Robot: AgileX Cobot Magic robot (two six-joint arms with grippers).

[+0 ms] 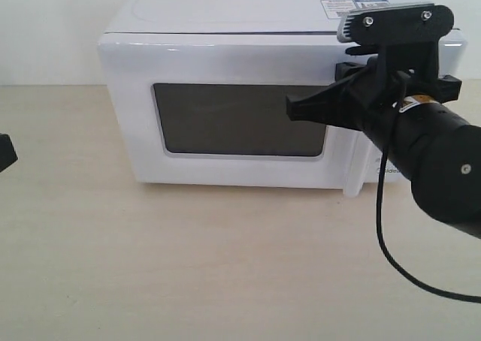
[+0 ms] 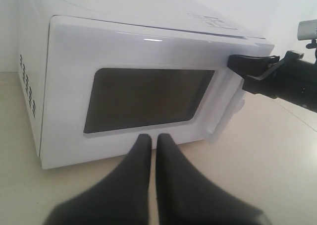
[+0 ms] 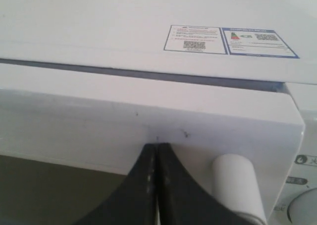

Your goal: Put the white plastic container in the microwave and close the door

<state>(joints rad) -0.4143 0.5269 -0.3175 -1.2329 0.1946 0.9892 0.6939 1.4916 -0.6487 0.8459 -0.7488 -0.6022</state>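
Both my pairs of jaws are pressed together. The right jaws touch the door (image 3: 99,111) beside its handle (image 3: 237,185); the microwave (image 1: 225,10) sits toward the tabletop's (image 1: 188,266) far edge. I should push squarely till it latches (the white plastic container is hidden, presumably inside).

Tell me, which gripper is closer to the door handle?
Right. The right gripper is at the door front, just beside the handle; the left gripper sits well back, facing the window.
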